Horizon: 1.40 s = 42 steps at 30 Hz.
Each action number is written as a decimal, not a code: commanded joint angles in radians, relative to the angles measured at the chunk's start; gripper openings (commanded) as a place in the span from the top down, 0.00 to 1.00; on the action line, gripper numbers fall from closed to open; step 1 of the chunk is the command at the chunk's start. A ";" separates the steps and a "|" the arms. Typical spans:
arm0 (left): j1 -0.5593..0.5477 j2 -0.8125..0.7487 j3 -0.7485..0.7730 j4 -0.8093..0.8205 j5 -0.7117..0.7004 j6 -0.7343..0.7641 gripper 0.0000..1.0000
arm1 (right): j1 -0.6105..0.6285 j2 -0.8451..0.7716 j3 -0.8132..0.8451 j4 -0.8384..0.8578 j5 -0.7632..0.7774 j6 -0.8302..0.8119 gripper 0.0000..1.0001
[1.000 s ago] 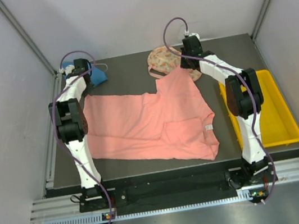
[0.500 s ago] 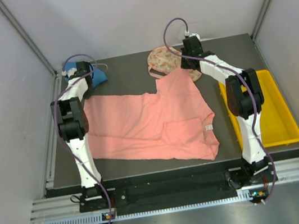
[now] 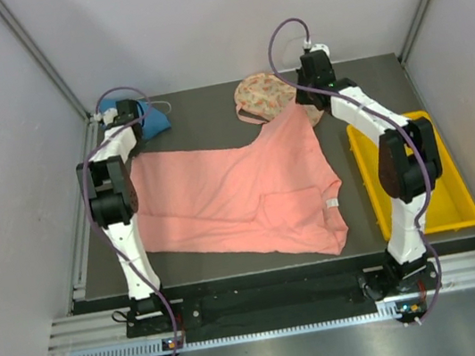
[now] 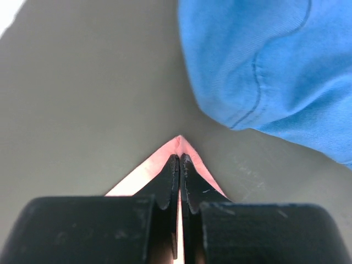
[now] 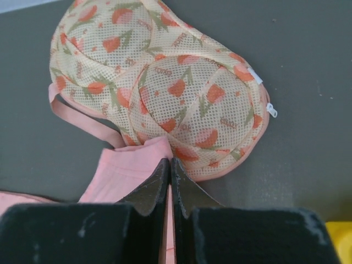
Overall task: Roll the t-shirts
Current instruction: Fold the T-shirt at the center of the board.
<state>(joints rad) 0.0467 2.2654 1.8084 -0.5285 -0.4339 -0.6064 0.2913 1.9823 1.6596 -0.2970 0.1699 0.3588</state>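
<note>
A salmon-pink t-shirt lies spread on the dark table, its white neck tag at the near right. My left gripper is shut on the shirt's far left corner, close to the blue shirt, which also shows in the left wrist view. My right gripper is shut on the shirt's far right corner, which is lifted right beside the cream floral-print piece, also in the right wrist view.
A yellow tray stands at the right edge of the table. White walls enclose the table at the back and sides. The arm bases sit on the near rail.
My right gripper has moved up and back with the pink shirt's far right corner, pulling that edge taut. My left gripper has come down slightly and shut on its corner.
</note>
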 commanded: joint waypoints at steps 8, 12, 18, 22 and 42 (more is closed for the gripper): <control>0.058 -0.135 -0.093 0.197 0.125 0.057 1.00 | -0.012 -0.157 -0.060 -0.011 0.042 -0.027 1.00; 0.085 -0.162 -0.144 0.261 0.225 0.027 1.00 | -0.012 -0.163 -0.064 -0.033 0.034 -0.026 1.00; 0.107 -0.236 -0.244 0.323 0.314 0.014 1.00 | -0.009 -0.229 -0.127 -0.083 -0.035 0.026 1.00; 0.134 -0.303 -0.320 0.343 0.330 -0.026 1.00 | 0.022 -0.330 -0.245 -0.093 -0.070 0.074 1.00; 0.194 -0.530 -0.558 0.268 0.258 -0.055 1.00 | 0.092 -0.792 -0.692 -0.126 -0.136 0.249 1.00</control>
<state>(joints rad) 0.2283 1.8389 1.2903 -0.2649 -0.1310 -0.6342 0.3706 1.2728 1.0119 -0.4232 0.0517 0.5694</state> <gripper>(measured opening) 0.012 0.007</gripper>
